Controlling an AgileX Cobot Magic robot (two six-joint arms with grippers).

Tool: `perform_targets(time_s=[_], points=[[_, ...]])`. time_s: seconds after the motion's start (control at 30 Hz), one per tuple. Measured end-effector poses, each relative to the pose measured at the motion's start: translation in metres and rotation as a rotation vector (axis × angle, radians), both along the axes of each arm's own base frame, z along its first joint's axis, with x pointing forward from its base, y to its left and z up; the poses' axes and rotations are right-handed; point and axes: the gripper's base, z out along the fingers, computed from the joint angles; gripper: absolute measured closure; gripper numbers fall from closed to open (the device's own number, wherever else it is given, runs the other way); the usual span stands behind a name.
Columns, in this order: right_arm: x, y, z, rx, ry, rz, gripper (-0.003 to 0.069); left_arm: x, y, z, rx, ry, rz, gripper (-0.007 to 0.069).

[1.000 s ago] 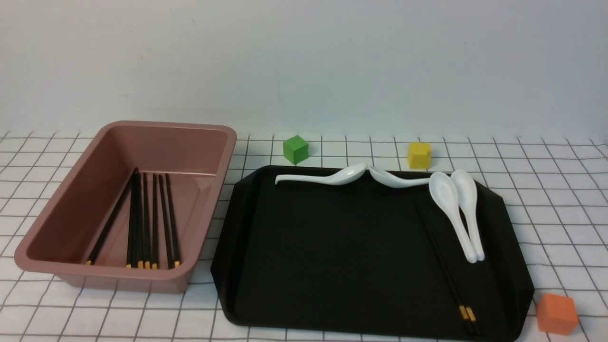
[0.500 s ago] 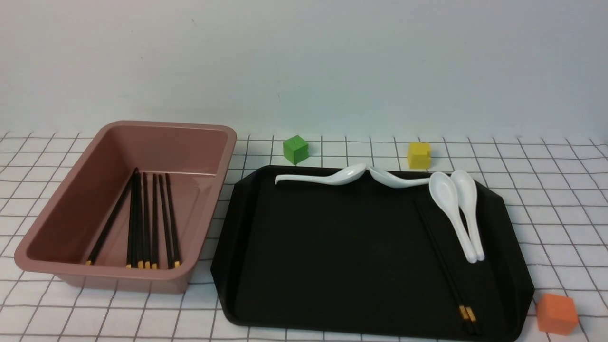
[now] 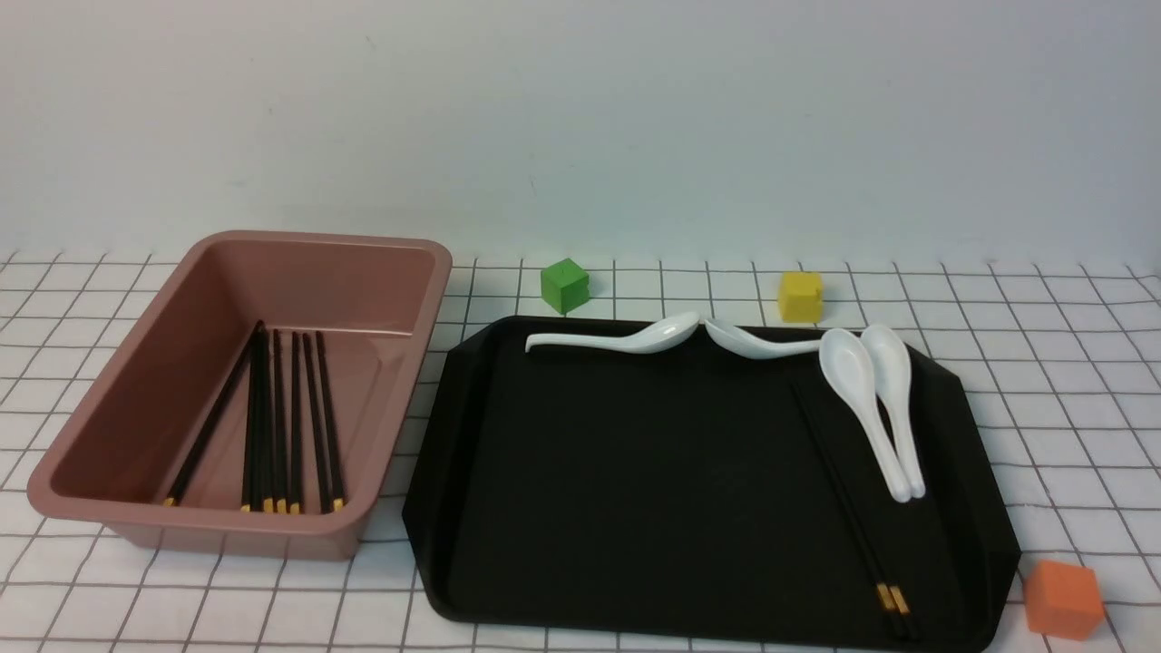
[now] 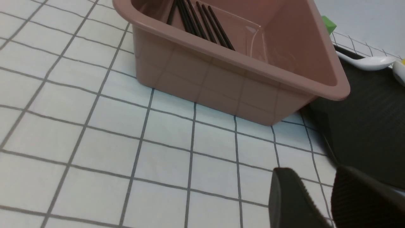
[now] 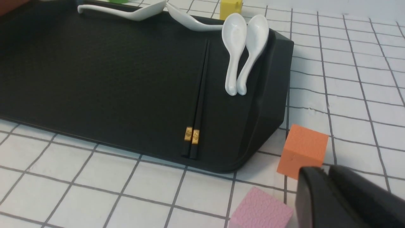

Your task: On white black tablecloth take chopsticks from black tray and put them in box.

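Observation:
A pair of black chopsticks (image 3: 848, 499) with gold bands lies on the right part of the black tray (image 3: 635, 472), beside two white spoons; the pair also shows in the right wrist view (image 5: 199, 95). Several more chopsticks (image 3: 281, 417) lie inside the pink-brown box (image 3: 435, 272) on the left of the gridded tablecloth (image 3: 1043, 408). Neither gripper shows in the front view. My left gripper (image 4: 316, 172) is open and empty over the cloth, in front of the box (image 4: 240, 91) near the tray's corner. My right gripper (image 5: 326, 171) is shut and empty, near the orange cube.
Several white spoons (image 3: 871, 408) lie along the tray's far and right sides. A green cube (image 3: 564, 285) and a yellow cube (image 3: 800, 296) stand behind the tray. An orange cube (image 5: 302, 148) and a pink cube (image 5: 261, 210) sit off the tray's near right corner.

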Motion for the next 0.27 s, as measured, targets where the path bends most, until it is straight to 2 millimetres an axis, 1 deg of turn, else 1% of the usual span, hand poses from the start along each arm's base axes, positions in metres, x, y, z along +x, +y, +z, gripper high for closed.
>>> perform_targets(time_s=[0.27], points=[[0.0,0.0,0.0,0.0,0.0,0.0,0.0566,0.0,0.0,0.0,0.0,0.0,0.0,0.0389]])
